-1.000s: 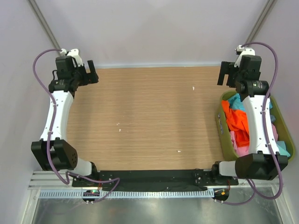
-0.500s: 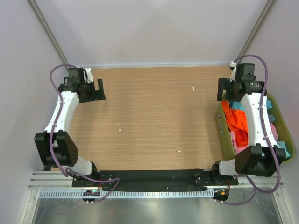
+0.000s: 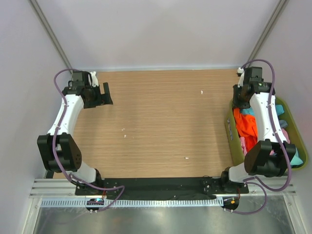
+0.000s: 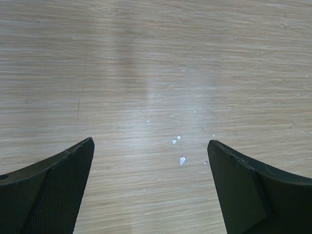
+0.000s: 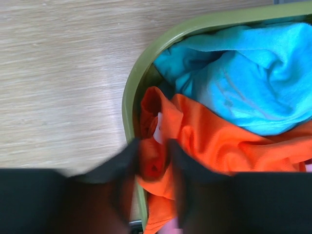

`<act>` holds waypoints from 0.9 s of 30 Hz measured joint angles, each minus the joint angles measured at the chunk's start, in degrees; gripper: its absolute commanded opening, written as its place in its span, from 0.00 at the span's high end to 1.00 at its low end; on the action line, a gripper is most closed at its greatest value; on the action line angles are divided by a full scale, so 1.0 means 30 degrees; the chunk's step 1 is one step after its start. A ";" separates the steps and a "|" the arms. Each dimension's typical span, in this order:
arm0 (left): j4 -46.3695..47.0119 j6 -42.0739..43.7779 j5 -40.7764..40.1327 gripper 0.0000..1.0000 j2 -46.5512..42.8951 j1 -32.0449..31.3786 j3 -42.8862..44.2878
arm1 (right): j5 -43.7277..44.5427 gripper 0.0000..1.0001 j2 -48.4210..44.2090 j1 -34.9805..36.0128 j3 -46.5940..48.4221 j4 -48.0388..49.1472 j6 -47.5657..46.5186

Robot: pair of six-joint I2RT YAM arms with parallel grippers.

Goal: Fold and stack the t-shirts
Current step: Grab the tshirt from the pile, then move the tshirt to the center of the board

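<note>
Wooden desk [image 3: 161,122], with shirts heaped in a green bin [image 5: 127,97] at its right edge. Your left claw [image 4: 150,142] hangs spread wide near the far left corner. Your right claw [image 5: 152,161] is blurred over the orange shirt [image 5: 214,141], so I cannot tell its grip. The cloth looks light and limp: pinch a raised fold.

Two arms [image 3: 66,114] [image 3: 269,119], one bin [image 3: 228,127], more than three visible t-shirts [image 3: 246,125]

The top view looks steeply down from above and behind the arm bases, over the whole worktop [image 3: 156,122] and the bin [image 3: 228,127] at its right edge. The left wrist view sits close above the worktop, past the left tool [image 4: 150,142]. The right wrist view, close above the bin's rim, shares the orange shirt [image 5: 209,131] and turquoise shirt [image 5: 243,73] with the top view.
</note>
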 measured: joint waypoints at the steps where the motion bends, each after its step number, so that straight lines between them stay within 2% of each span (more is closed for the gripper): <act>1: 0.0007 -0.0022 -0.0007 0.00 0.0015 0.0000 0.0000 | -0.0080 0.81 0.0000 0.0000 0.0000 -0.0007 -0.0058; 3: 0.0022 -0.0036 -0.0022 0.00 0.0036 0.0000 0.0000 | -0.0168 0.99 -0.0029 -0.0007 0.0000 -0.0015 0.0015; 9: 0.0022 0.0124 -0.0787 0.00 0.0452 0.0000 0.0066 | -0.0189 0.99 -0.0124 -0.0058 0.0801 -0.0182 -0.0044; 14: 0.0175 0.0393 -0.2820 0.01 0.1137 0.0000 0.1093 | -0.0124 0.99 -0.0284 -0.0073 0.4539 0.0634 -0.1246; 20: 0.0423 0.0423 -0.5275 0.00 0.1588 0.0015 0.2652 | -0.1078 0.99 -0.1035 0.0015 0.8677 0.4138 -0.3089; 23: 0.0444 0.0423 -0.6339 0.00 0.1647 0.0015 0.2849 | -0.1800 0.99 -0.1341 0.0984 0.9850 0.5559 -0.4277; 27: 0.0423 0.0452 -0.6907 0.01 0.1647 0.0015 0.2849 | -0.2135 0.99 -0.1370 0.4022 1.0346 0.7053 -0.6652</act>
